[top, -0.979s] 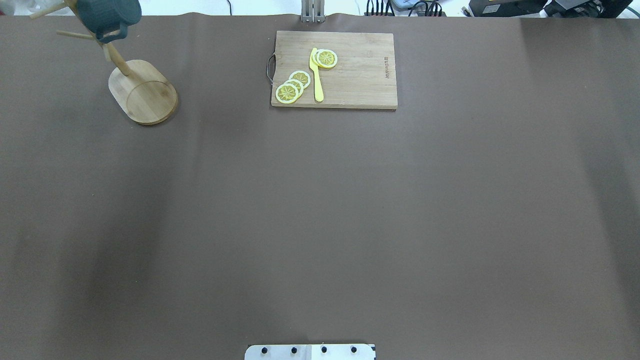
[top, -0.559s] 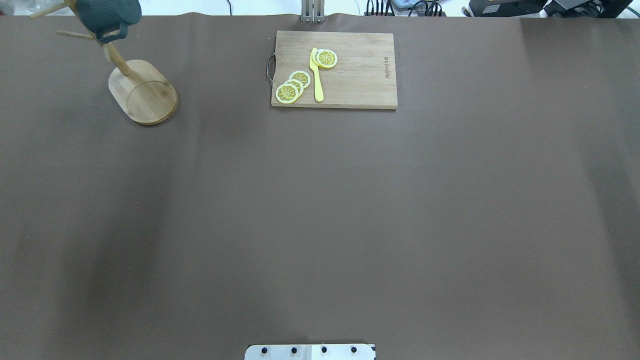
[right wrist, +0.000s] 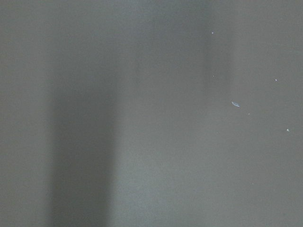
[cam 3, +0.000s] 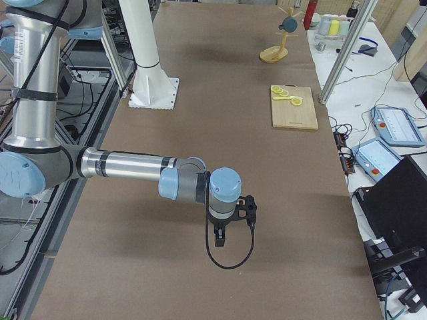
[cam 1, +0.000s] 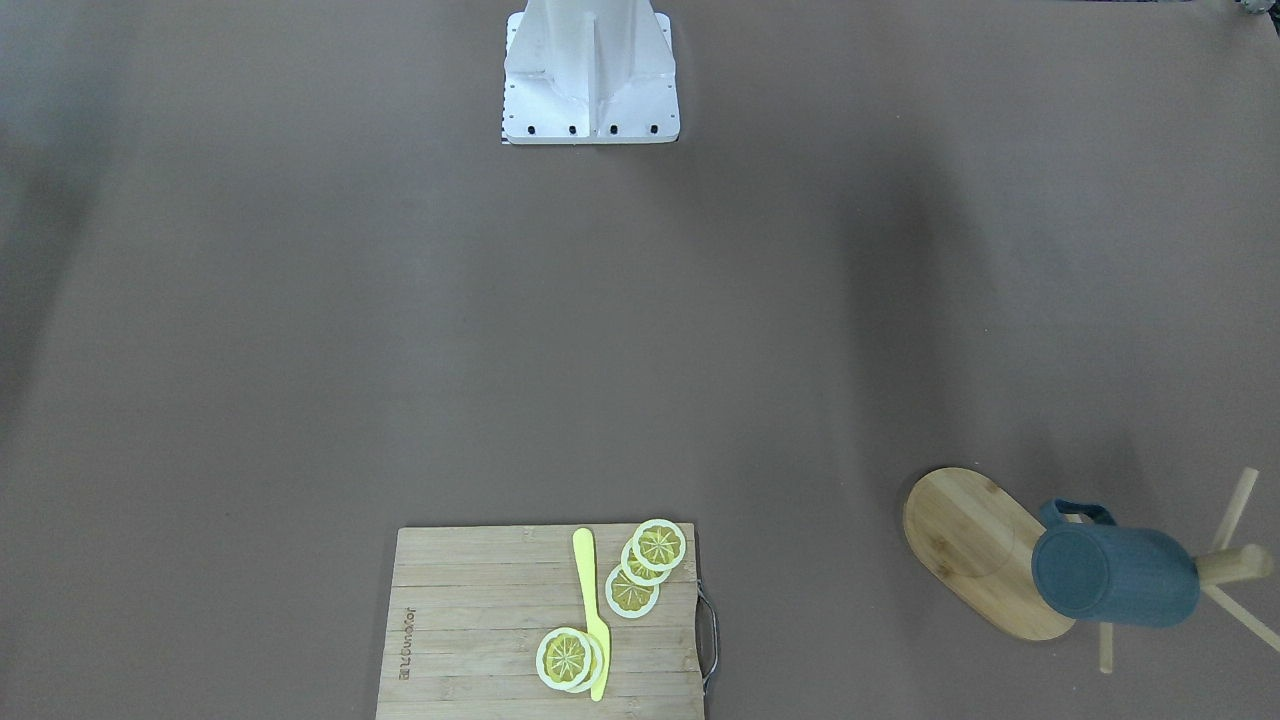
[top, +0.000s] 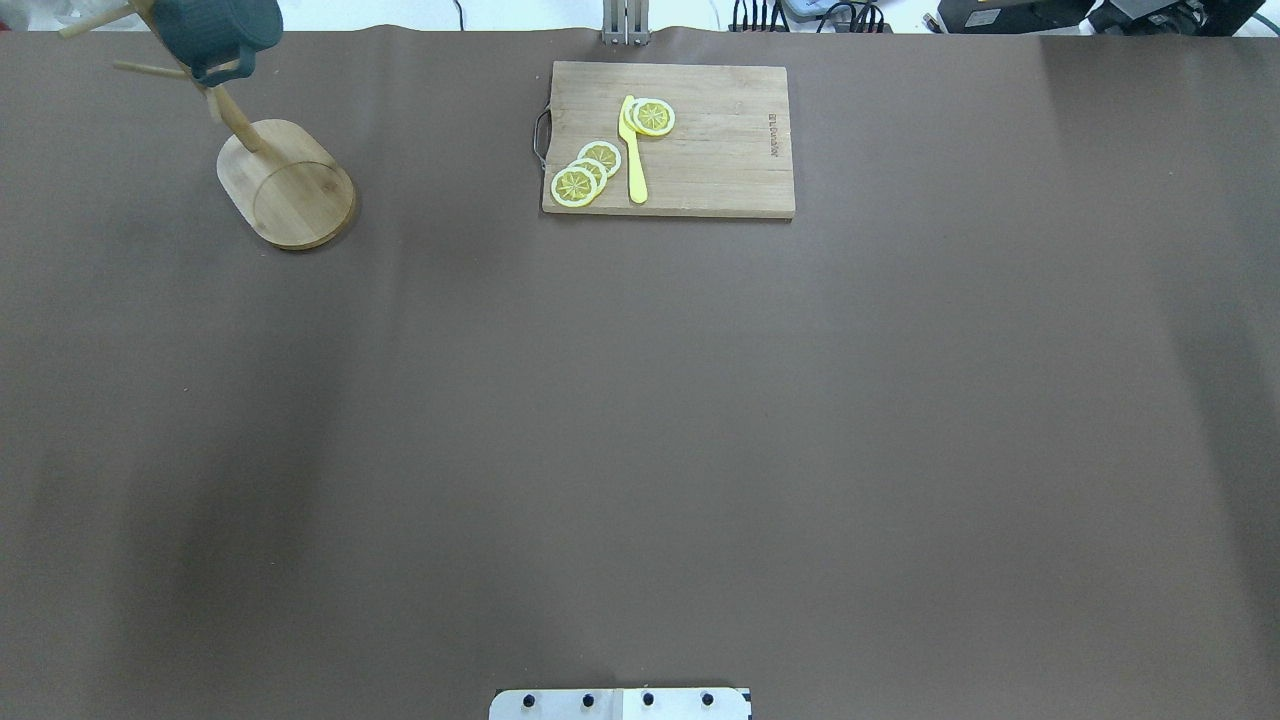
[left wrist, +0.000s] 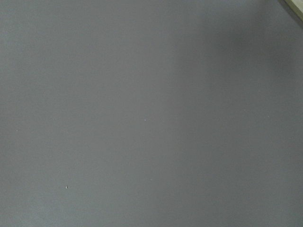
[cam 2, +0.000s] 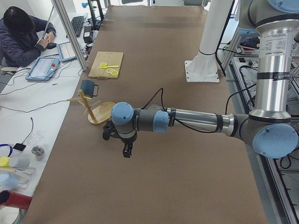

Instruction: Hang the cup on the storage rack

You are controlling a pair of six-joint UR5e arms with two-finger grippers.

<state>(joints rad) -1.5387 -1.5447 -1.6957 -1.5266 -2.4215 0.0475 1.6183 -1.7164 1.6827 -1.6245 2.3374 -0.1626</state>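
My wrist camera: the frame is filled with plain grey-brown table cover [left wrist: 142, 118], matte. A thin pale edge [left wrist: 298, 5] cuts the corner at 1 o'clock; I cannot tell what it belongs to. Darker shading lies toward 2 o'clock. One white speck [left wrist: 145, 120] sits near centre, and another speck [left wrist: 66, 187] at 8 o'clock.

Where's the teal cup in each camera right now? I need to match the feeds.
Front-facing: cup, lower right.
Overhead: cup, top left corner.
Exterior left: cup, left side, just above mid-height.
Exterior right: cup, top edge, right of centre.
Left wrist: not in it.
Right wrist: not in it.
Shared landmark, exterior views: the storage rack it hangs on.
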